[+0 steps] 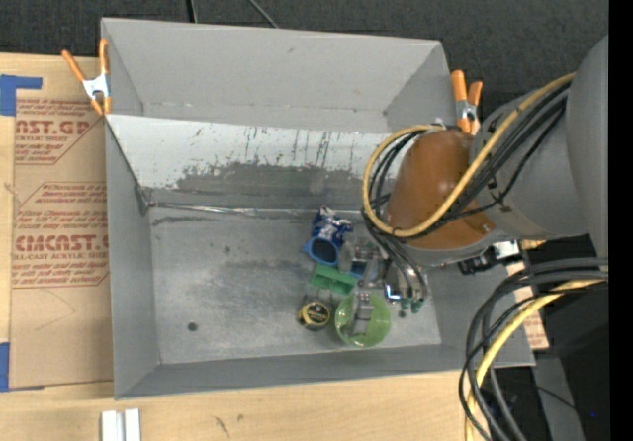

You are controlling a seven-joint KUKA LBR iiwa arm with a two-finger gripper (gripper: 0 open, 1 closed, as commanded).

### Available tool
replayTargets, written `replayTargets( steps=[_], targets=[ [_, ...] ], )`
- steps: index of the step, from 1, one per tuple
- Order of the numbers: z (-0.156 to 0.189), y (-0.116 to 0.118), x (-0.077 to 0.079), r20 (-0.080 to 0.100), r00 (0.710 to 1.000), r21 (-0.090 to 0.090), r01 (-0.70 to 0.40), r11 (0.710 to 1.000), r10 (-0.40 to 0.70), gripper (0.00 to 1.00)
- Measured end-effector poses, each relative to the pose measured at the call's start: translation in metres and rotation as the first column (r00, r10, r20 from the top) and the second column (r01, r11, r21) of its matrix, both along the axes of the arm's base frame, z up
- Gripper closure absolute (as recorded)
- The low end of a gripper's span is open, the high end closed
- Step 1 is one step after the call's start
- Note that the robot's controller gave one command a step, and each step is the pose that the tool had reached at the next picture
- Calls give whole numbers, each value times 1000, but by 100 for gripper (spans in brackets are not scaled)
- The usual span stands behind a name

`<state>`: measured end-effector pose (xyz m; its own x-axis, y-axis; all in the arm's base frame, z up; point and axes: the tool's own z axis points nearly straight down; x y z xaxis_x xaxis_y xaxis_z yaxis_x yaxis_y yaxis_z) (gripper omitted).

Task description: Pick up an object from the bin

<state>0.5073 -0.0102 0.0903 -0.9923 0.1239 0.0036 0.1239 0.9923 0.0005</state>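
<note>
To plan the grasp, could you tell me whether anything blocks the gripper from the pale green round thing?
Nothing visible does: the gripper is right over the pale green round thing. A green block and a small black-and-gold round thing lie close beside it.

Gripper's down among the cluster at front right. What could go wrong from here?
1. The gripper sits among a tight cluster: blue piece, green block, pale green disc, dark ring. It may snag two or shove one away.
2. The disc lies near the bin's front wall and could get pinned there.
3. The orange cover and cables partly hide the gripper, so a miss may go unnoticed.
</note>
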Motion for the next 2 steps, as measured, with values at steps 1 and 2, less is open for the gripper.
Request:
replayTargets(
  steps=[1,2],
  targets=[
    [4,0,2,6,1000,-1,-1,1000,1,100],
    [181,18,6,14,1000,0,-11,1000,11,100]
  ],
)
